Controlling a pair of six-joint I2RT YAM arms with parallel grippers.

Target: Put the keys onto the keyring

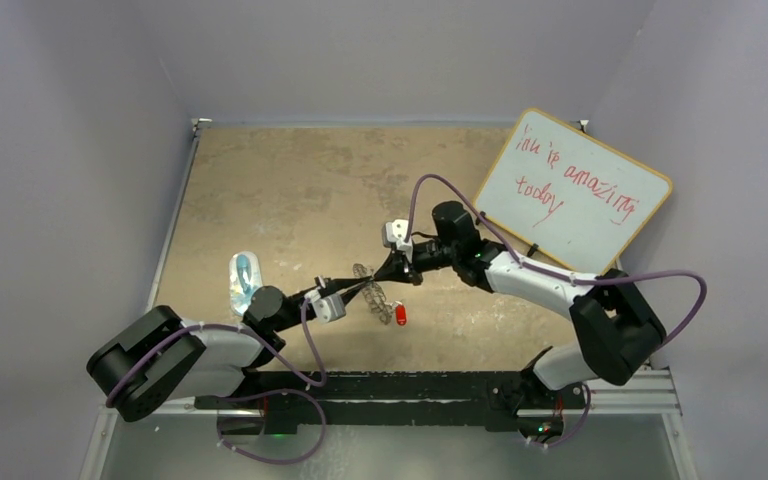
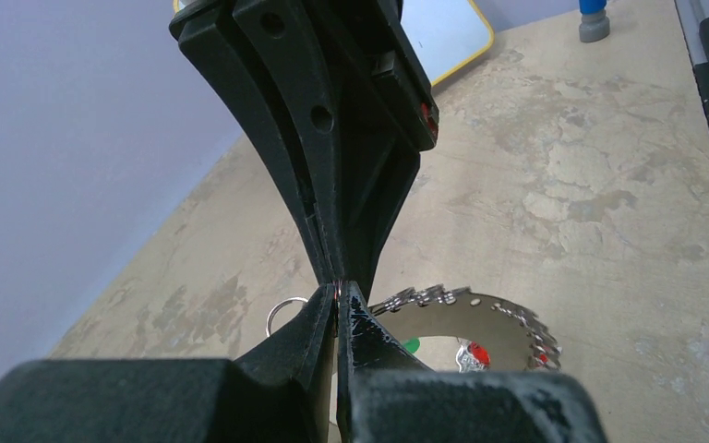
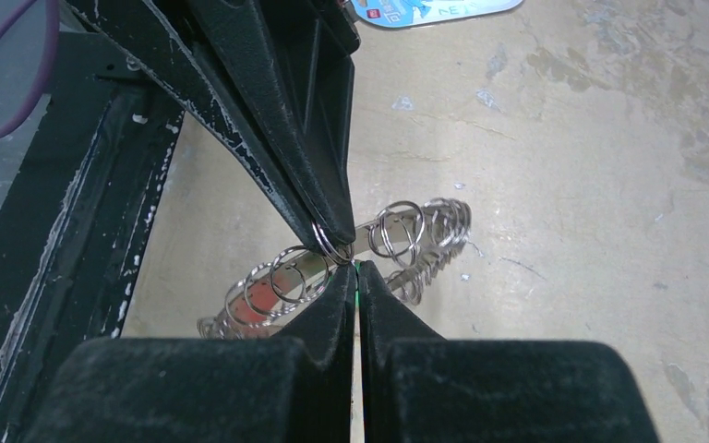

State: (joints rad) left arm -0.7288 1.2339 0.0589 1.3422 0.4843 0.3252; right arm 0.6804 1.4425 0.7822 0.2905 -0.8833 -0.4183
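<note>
Threading looks to be the step in hand, with the red key already on the keyring (image 1: 372,292). The left jaws are clenched on one small wire loop (image 3: 330,242) of the ring's fringe, holding the ring off the table (image 1: 290,190) at a tilt between the two arms. The right jaws are pressed together, tip to tip against the left ones. A thin green sliver shows in the gap between them; I judge it to be the green key (image 3: 358,277) pinched edge-on, though too little shows to be sure. The red key (image 1: 401,315) hangs from the ring on the right arm's side and apart from both pairs of jaws.

The next move, as I read it, calls for very fine work. The green key's hole has to meet the split end of the held loop and be worked round the wire, while the left jaws hold that loop steady. Loop and key are both small and thin, so either could slip from its grip.
</note>
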